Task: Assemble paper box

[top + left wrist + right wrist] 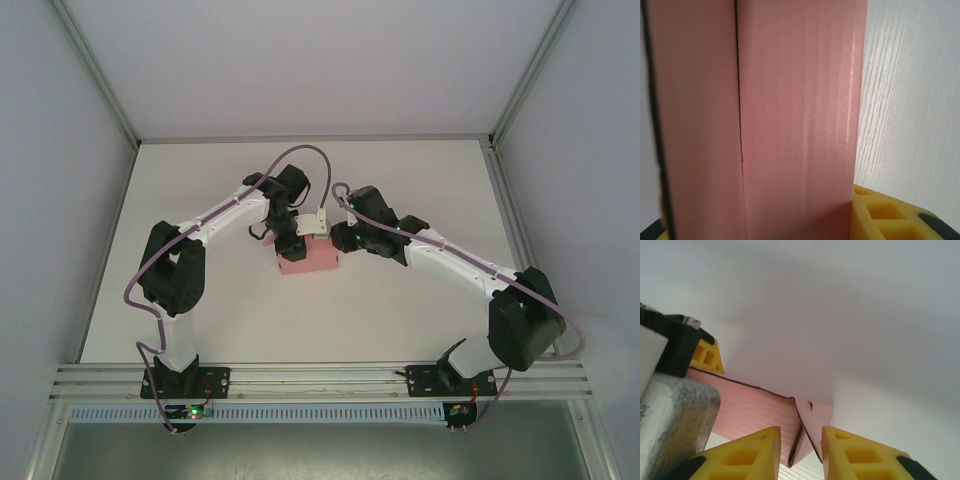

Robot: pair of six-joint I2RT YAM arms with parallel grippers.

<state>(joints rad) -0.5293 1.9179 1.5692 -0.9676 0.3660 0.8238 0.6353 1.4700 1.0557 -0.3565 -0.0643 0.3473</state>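
White table (400,310): left hand (288,246) clamps the paper box (312,261); right hand (801,442) straddles its corner, grip unclear.

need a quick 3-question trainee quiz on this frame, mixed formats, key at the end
1. True or false: the paper box lies at the far left corner of the table.
2. In the right wrist view, between the fingertips of the right gripper is: A) a pink flap of the box, B) a blue cloth, C) a screwdriver.
3. Short answer: what is the left gripper clamped on?
Key: 1 false, it sits mid-table; 2 A; 3 the paper box.
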